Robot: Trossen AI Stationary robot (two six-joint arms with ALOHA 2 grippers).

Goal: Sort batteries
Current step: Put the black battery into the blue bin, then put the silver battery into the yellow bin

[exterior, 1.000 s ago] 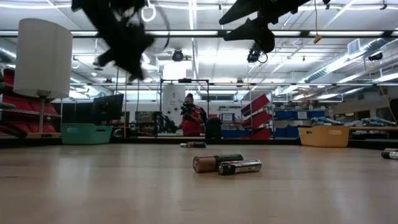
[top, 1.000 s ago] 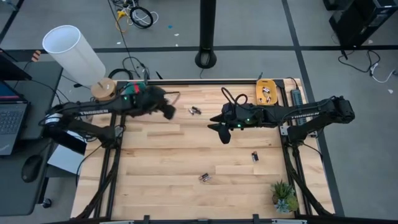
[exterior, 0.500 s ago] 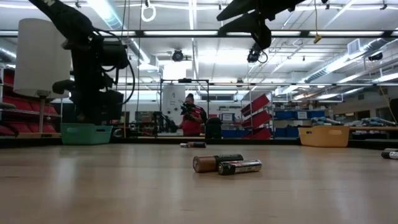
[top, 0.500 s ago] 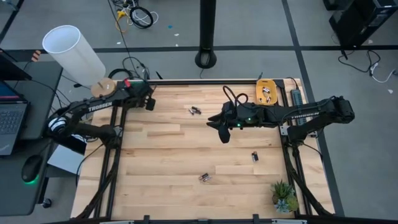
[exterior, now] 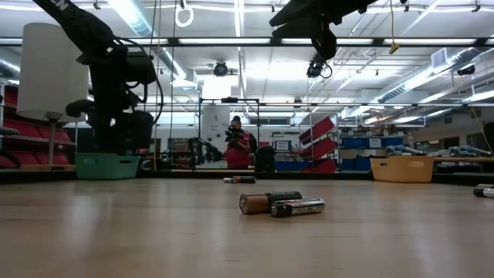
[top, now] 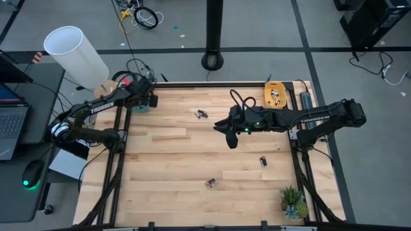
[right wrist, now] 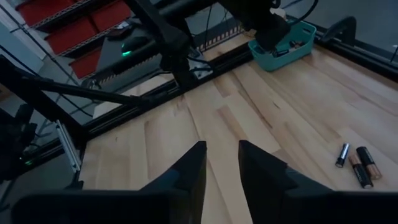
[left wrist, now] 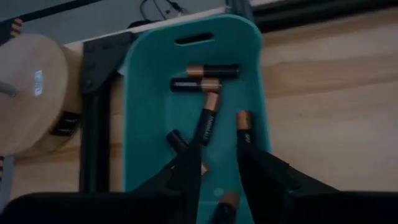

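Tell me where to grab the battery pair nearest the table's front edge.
Probably take the pair together, across the middle of the barrels, coming straight down from above. The two cells lie flat and side by side with no clear gap between them, so the fingers should close on the outer round sides, not the ends.

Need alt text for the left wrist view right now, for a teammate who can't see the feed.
The left gripper hangs open over a teal tray at the wooden table's edge. Several batteries lie loose in the tray, two side by side near its handle slot, others angled close to the fingers. One battery shows between the fingers.
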